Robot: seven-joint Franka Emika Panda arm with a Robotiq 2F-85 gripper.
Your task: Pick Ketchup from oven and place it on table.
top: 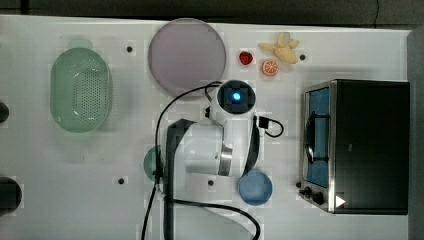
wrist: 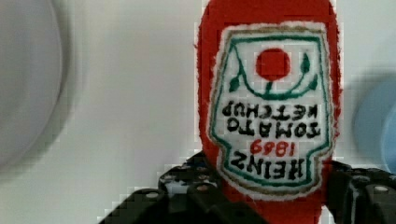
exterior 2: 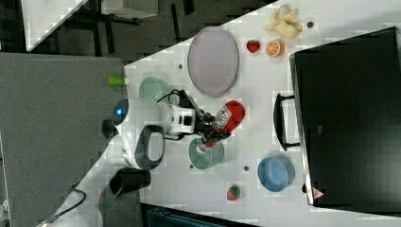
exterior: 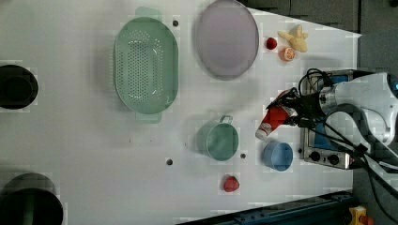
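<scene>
Gripping the ketchup (exterior: 273, 120) near its neck, the gripper (exterior: 294, 115) has its jaws clamped on the bottle, which hangs above the table (exterior: 84, 154), outside the oven (exterior: 328, 140). In the left view the bottle's long axis slants, cap low and left, between the green cup (exterior: 218, 139) and the blue bowl (exterior: 277, 156); both look empty. The colander (exterior: 146, 64) holds nothing either.

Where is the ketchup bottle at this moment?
The ketchup is held in the gripper, out of the oven. In the left view it hangs between the green cup and the oven's front, just above the blue bowl.
</scene>
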